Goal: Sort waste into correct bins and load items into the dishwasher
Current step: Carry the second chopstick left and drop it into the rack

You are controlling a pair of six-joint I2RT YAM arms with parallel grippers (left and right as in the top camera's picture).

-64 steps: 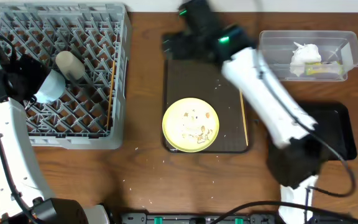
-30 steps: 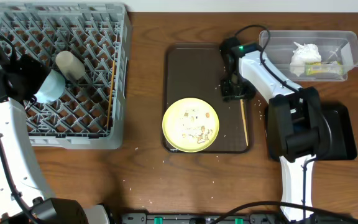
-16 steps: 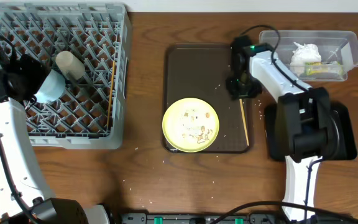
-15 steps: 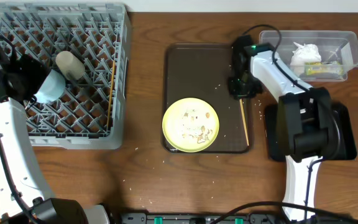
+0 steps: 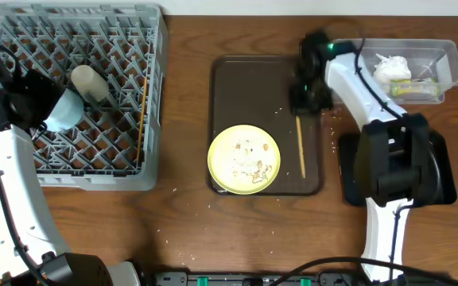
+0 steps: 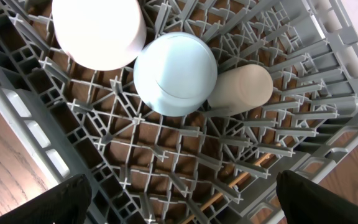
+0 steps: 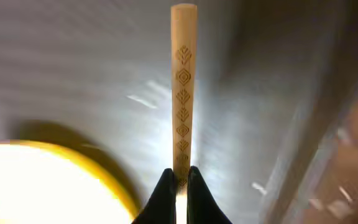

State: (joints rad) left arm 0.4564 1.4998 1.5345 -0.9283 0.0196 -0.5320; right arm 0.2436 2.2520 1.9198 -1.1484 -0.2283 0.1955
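The right gripper (image 7: 179,177) is pressed together on 1 wooden chopstick (image 7: 183,93), pinching its end. The stick extends over the brown tray (image 5: 245,79), at 3 o'clock of the yellow plate (image 5: 244,159). The left gripper (image 6: 179,205) hangs spread wide above the grey rack (image 6: 166,162), with the blue bowl (image 6: 175,73) at its 12 o'clock.

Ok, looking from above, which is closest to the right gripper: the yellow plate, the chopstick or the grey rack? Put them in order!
1. chopstick: pinched in the right gripper, over the brown tray.
2. yellow plate: on the tray, to the gripper's left and nearer the front.
3. grey rack: far over on the left.
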